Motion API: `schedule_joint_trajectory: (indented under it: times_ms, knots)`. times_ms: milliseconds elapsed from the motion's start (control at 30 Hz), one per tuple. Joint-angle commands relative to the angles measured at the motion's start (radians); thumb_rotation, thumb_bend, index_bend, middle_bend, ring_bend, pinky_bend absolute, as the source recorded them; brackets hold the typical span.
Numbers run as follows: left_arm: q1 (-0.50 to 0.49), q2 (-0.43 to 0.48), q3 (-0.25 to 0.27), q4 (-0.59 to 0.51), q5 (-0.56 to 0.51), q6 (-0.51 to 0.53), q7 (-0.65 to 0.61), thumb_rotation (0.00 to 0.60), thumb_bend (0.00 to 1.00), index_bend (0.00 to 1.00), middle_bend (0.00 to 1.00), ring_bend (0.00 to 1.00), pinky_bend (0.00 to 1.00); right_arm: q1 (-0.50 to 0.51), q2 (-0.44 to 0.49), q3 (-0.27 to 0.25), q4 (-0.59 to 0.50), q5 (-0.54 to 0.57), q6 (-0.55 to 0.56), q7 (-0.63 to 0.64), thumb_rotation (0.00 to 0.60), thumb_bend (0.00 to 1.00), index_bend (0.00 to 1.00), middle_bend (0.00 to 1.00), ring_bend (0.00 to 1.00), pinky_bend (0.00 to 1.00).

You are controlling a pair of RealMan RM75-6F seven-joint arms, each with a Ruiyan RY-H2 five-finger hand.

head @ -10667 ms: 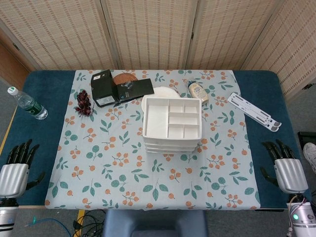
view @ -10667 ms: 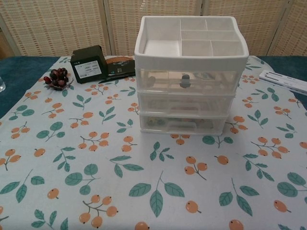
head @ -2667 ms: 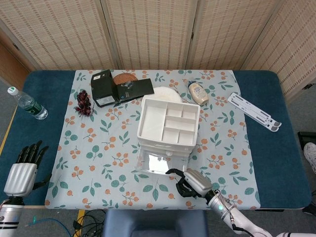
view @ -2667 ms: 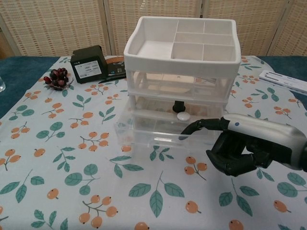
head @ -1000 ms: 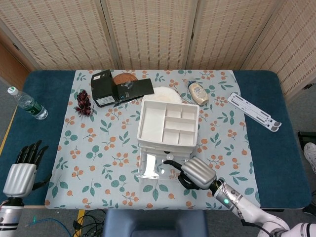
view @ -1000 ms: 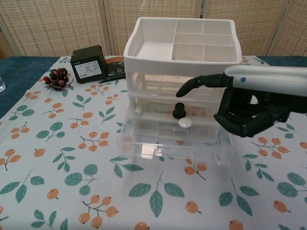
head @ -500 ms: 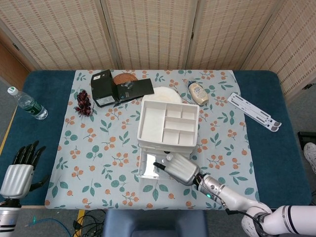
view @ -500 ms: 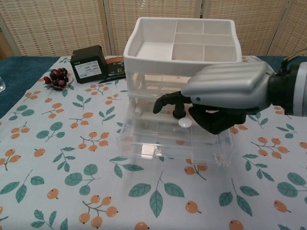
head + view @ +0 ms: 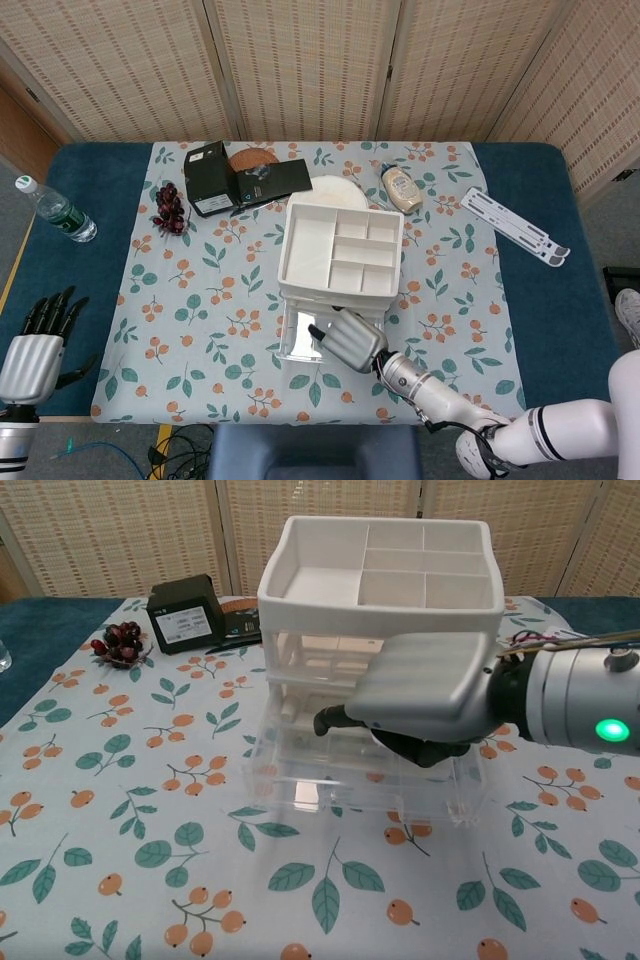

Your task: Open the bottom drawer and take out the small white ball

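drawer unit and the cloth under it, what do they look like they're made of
Drawer unit: probably plastic. The top tray is opaque, smooth white; the drawers are clear and glossy, and the pulled-out bottom drawer shows the pattern beneath through its walls.
Tablecloth: looks like matte printed fabric or coated cloth with leaves and orange berries; which one I cannot tell.

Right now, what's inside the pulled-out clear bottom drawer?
The clear plastic bottom drawer stands pulled out, and the right hand reaches into it. Its front part shows nothing loose. The hand covers the middle, so the small white ball cannot be seen now.
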Motion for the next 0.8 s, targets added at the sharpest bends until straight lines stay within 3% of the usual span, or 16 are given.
schedule_joint_trajectory:
  times_ms: [33,467,800]
  knots:
    - [0.0,0.0,0.0,0.003,0.0,-0.001,-0.003,0.6,0.25,0.11,0.01,0.05,0.07,0.029,-0.022,-0.028,-0.01,0.057,0.06,-0.071,0.6,1.0,0.16,1.0,1.0,1.0]
    - [0.0,-0.012,0.001,0.026,0.003,-0.004,-0.028,0.6,0.25,0.11,0.01,0.05,0.07,0.079,-0.045,-0.09,-0.041,0.174,0.171,-0.202,0.6,1.0,0.18,1.0,1.0,1.0]
    - [0.002,-0.019,0.0,0.041,0.003,-0.003,-0.043,0.6,0.25,0.11,0.01,0.05,0.07,0.091,-0.082,-0.112,-0.01,0.16,0.229,-0.225,0.6,1.0,0.18,1.0,1.0,1.0]
